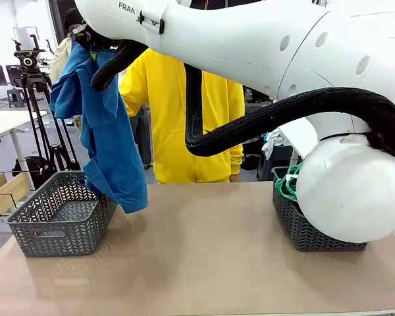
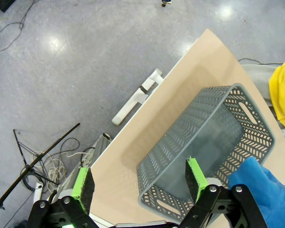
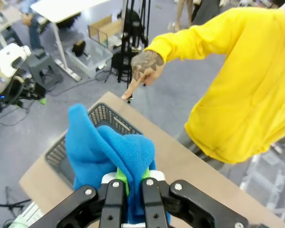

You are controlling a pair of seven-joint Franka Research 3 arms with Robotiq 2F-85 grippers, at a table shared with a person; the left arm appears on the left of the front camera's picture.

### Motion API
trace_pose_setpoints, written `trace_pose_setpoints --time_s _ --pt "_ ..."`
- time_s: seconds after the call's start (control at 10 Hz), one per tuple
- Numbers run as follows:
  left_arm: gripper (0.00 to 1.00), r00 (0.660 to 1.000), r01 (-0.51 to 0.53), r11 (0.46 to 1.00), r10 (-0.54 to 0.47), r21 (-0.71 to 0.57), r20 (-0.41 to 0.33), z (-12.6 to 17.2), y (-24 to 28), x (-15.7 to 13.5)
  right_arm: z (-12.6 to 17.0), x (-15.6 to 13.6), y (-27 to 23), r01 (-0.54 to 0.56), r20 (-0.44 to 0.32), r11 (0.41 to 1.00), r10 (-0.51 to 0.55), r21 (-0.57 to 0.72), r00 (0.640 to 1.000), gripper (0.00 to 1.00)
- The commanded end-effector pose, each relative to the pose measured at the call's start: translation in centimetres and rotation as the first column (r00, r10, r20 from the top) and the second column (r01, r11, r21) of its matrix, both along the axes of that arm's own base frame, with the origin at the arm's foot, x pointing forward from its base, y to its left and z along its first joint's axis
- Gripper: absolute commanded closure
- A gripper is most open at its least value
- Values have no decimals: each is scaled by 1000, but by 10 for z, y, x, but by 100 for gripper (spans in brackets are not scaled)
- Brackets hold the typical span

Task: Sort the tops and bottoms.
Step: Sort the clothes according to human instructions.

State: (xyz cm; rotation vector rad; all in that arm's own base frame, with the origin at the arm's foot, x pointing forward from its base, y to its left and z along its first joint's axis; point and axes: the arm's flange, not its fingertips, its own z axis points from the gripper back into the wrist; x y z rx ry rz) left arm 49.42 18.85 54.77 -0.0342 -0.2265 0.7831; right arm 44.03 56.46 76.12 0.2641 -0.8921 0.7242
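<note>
A bright blue shirt (image 1: 108, 131), a top, hangs from my right gripper (image 1: 87, 41), which is shut on it high above the table's left side. The shirt's hem dangles by the right side of the empty left grey basket (image 1: 66, 237). In the right wrist view the green pads pinch the blue shirt (image 3: 109, 147) at my right gripper (image 3: 130, 179) over that basket (image 3: 104, 116). My left gripper (image 2: 138, 178) stands open and empty to the left of the basket (image 2: 256, 109), with the blue shirt (image 2: 266, 190) at its side. Green shorts (image 1: 289, 185), bottoms, lie in the right grey basket (image 1: 303, 230).
A person in a yellow hoodie (image 1: 178, 118) stands at the far edge, and their hand (image 3: 142, 66) points down toward the left basket. A tripod (image 1: 33, 99) and a cardboard box (image 1: 10, 191) stand off the table's left. My right arm's elbow hides part of the right basket.
</note>
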Motion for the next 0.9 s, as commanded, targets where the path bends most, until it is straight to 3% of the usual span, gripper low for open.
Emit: trace_pose_setpoints --time_s 0.0,0.1,0.3,0.4,0.6,0.8 --pt "0 1000 4 1000 -3 16 -12 2 3 -1 -4 42 50 -97 -16 994 98 46 995 100" --pt "0 1000 4 1000 -3 16 -12 2 3 -1 -6 60 73 -79 -3 995 79 63 997 100" --pt "0 1000 4 1000 -3 16 -12 2 3 -1 7 87 112 26 133 987 -47 157 990 100" --pt "0 1000 4 1000 -3 16 -12 2 3 -1 16 98 134 27 161 972 -67 235 985 100" --pt "0 1000 4 1000 -3 16 -12 2 3 -1 30 117 176 -39 175 921 -32 386 984 100" --pt "0 1000 4 1000 -3 16 -12 2 3 -1 47 129 212 -44 199 814 -90 579 976 100"
